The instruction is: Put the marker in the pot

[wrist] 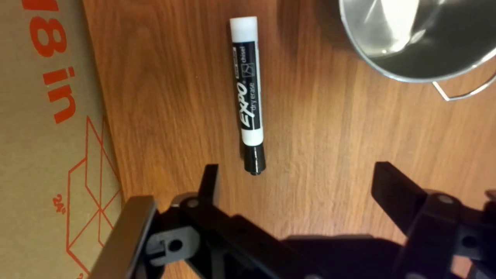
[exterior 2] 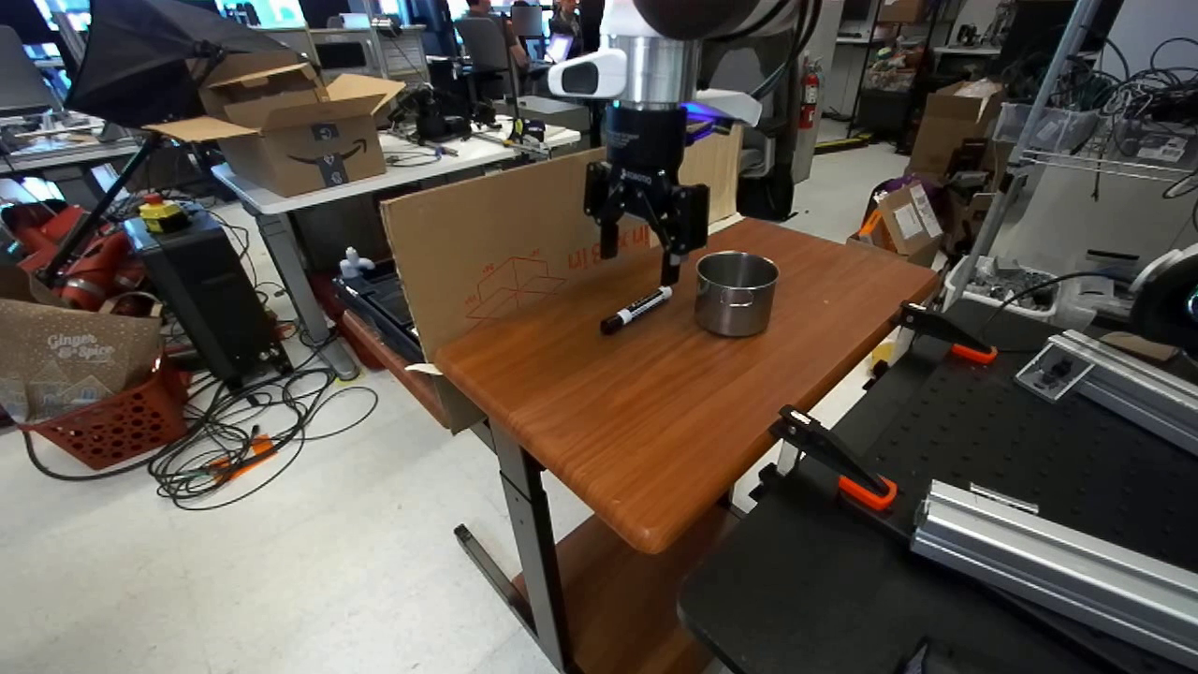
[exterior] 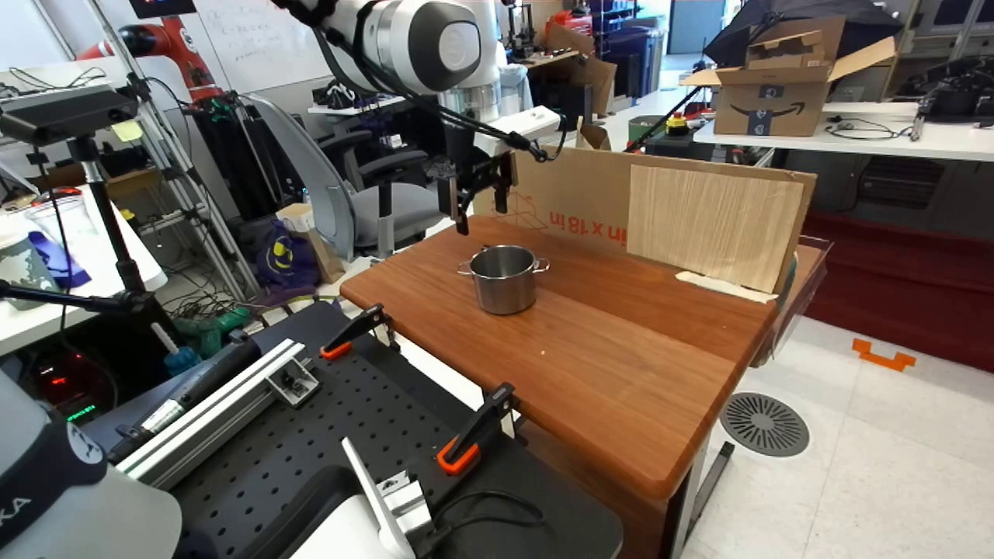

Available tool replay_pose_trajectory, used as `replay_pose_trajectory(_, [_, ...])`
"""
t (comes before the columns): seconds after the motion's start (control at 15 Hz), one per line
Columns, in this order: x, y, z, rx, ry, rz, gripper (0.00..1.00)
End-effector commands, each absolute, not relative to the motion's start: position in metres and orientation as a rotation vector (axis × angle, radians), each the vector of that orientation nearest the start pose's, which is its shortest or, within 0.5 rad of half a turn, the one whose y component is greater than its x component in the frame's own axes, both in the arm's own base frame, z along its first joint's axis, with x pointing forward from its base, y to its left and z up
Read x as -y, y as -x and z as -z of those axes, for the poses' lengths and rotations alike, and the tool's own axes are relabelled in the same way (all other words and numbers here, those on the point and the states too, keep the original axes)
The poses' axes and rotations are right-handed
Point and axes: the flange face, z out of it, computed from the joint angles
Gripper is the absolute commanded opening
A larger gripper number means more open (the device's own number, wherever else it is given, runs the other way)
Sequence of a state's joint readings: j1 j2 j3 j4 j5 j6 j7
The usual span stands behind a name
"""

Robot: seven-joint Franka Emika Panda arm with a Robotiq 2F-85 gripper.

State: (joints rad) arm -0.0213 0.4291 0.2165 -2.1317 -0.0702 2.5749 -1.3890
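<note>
The 2 exterior views look slantwise down from different sides, farther away, sharing the table (exterior: 606, 380) and pot (exterior 2: 735, 307); the wrist view faces almost straight down, near the marker (wrist: 248, 93).

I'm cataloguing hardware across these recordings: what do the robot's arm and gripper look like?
The Franka Panda arm is white and grey with rounded housings; black cables run along it. Its apparent base is pale, with a dark band showing the letters KA. In an exterior view, a silver cylindrical section precedes the black Robotiq gripper, which has small pale lettering and angular, jointed fingers.
</note>
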Motion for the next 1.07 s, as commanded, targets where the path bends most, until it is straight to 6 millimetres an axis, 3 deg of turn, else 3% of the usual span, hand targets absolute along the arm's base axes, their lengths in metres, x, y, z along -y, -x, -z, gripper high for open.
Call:
replay_pose_trajectory(0.0, [-0.122,-0.585,-0.204,-2.286,-2.152,-0.015,1.00])
replay_pose_trajectory(0.47, [-0.149,-0.592,-0.174,-2.342,-2.111,0.019,1.00])
replay_pose_trajectory(0.87, [-0.142,-0.596,-0.147,-2.336,-2.147,0.064,1.00])
replay_pose_trajectory(0.93, [-0.141,-0.597,-0.145,-2.336,-2.148,0.067,0.75])
replay_pose_trajectory(1.0, [-0.141,-0.598,-0.144,-2.333,-2.150,0.074,0.72])
